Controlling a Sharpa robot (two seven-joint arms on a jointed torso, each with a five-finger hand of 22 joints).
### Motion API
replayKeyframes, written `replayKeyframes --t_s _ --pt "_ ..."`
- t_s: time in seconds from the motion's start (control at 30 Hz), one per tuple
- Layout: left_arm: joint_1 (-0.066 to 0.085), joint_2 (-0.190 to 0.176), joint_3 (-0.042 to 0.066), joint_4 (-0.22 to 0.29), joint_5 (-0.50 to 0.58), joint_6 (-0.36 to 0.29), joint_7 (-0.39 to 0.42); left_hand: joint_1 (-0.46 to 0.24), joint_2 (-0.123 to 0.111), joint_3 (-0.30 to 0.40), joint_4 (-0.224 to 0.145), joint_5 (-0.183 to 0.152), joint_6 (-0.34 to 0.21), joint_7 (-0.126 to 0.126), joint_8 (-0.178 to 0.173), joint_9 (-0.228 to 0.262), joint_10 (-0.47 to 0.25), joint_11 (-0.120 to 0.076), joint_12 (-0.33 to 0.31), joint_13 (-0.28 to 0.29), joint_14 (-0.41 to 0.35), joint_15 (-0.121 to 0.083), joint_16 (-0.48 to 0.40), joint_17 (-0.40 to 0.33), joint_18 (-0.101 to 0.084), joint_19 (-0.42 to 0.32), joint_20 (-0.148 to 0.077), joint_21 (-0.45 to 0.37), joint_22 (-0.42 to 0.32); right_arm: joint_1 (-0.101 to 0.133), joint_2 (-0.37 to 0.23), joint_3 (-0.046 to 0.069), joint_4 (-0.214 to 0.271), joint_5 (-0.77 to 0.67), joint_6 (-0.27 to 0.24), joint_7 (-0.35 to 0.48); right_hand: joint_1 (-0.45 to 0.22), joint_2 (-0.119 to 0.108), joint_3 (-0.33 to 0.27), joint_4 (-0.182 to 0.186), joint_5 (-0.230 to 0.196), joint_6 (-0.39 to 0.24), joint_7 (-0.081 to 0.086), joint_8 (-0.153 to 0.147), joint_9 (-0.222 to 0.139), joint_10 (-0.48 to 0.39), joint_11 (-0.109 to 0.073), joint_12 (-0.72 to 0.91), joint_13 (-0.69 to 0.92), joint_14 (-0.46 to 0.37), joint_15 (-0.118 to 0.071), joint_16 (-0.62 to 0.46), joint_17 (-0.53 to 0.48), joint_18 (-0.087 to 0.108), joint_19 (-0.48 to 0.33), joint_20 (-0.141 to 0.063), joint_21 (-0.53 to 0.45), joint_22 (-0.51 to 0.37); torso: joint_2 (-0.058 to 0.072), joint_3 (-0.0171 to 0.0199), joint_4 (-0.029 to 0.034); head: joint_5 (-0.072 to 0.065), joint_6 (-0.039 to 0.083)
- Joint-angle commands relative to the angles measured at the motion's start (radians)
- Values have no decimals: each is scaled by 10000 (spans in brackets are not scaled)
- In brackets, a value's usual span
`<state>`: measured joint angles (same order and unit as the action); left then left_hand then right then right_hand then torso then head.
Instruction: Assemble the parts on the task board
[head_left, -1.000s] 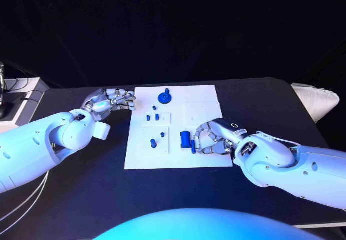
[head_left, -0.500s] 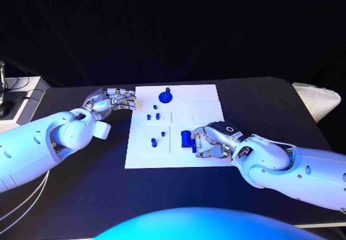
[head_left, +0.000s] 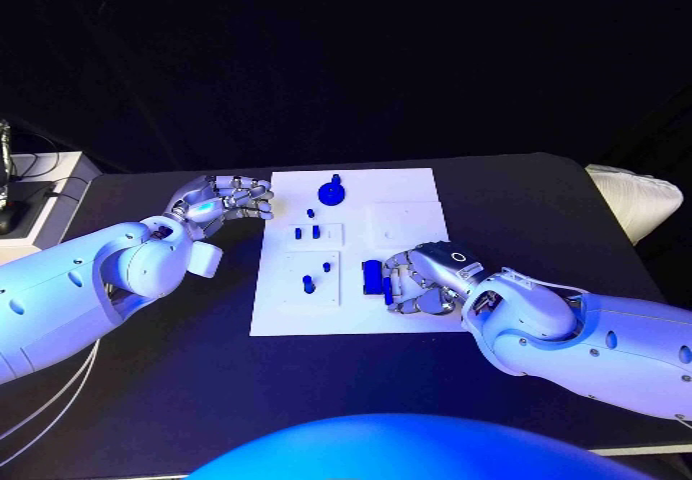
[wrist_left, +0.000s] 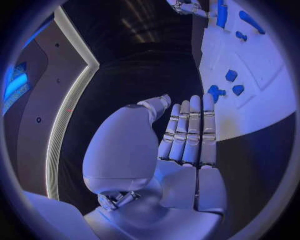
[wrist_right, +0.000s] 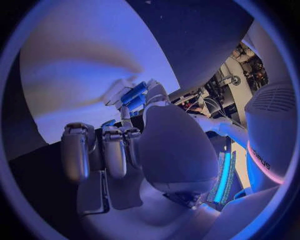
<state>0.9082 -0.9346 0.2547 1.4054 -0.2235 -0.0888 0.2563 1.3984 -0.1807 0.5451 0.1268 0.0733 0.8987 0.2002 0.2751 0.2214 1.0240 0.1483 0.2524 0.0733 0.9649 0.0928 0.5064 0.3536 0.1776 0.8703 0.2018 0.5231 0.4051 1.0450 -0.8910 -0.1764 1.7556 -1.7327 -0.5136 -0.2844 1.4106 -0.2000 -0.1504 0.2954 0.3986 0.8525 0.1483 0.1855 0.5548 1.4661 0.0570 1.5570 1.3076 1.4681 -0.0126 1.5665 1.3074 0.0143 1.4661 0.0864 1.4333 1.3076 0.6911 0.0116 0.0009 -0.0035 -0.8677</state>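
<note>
I see the white task board (head_left: 351, 252) in the middle of the black tabletop (head_left: 173, 340). My right hand (head_left: 418, 282) hovers over its near right part, fingers curled beside an upright blue part (head_left: 372, 277); whether it grips it I cannot tell. My left hand (head_left: 224, 205) hovers just off the board's far left edge, fingers curled, holding nothing. I can read no writing.
</note>
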Motion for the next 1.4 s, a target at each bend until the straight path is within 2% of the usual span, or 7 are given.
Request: replayKeyframes --t_s 0.03,0.53,0.83,1.1,1.4 --pt "-13 9 8 25 -23 172 58 2 -52 -1 84 34 -36 18 8 -16 -64 23 23 11 6 88 -59 8 33 63 -5 -33 -9 -10 26 0 -7 -113 -8 -455 -120 -12 9 0 49 96 2 65 -22 950 85 -26 2549 1027 57 42 2634 101 728 55 29 2305 -3 -6 -1 -1 -8" --pt "-13 9 8 31 -30 171 57 2 -52 -1 84 34 -36 18 8 -16 -64 23 23 11 6 88 -59 8 33 63 -5 -33 -9 -11 116 2 -59 28 320 -502 -290 48 56 -6 180 218 -10 132 -102 947 78 -32 2544 1027 55 42 2634 104 726 56 16 2301 -8 -6 0 9 -38" --pt "-13 3 8 36 -31 167 55 -4 -51 -4 95 34 -43 22 8 -19 -68 25 27 12 6 89 -65 20 33 73 -4 -48 -18 -11 185 2 -110 79 487 -464 -408 -83 -17 -4 120 194 -10 116 -192 878 74 -147 2483 1027 48 42 2634 121 703 53 -77 2278 -7 -5 -1 14 -50" --pt "-13 -3 8 41 -31 164 54 -4 -51 -4 95 34 -43 22 8 -19 -68 25 27 12 6 89 -65 20 33 73 -4 -48 -18 -12 228 2 -147 86 477 -460 -418 -91 -21 -2 113 177 -7 106 -208 873 77 -155 2478 1027 50 42 2634 121 701 53 -81 2277 -4 -2 4 15 -50" --pt "-13 -4 8 44 -31 163 45 -10 -52 -6 107 34 -51 26 6 -22 -73 27 31 13 7 90 -72 34 33 82 -3 -64 -29 -12 246 3 -141 98 284 -435 -156 213 294 -30 314 401 -54 208 -366 923 36 -72 2518 1027 17 42 2634 108 722 32 -3 2296 -9 -3 -1 21 -50"
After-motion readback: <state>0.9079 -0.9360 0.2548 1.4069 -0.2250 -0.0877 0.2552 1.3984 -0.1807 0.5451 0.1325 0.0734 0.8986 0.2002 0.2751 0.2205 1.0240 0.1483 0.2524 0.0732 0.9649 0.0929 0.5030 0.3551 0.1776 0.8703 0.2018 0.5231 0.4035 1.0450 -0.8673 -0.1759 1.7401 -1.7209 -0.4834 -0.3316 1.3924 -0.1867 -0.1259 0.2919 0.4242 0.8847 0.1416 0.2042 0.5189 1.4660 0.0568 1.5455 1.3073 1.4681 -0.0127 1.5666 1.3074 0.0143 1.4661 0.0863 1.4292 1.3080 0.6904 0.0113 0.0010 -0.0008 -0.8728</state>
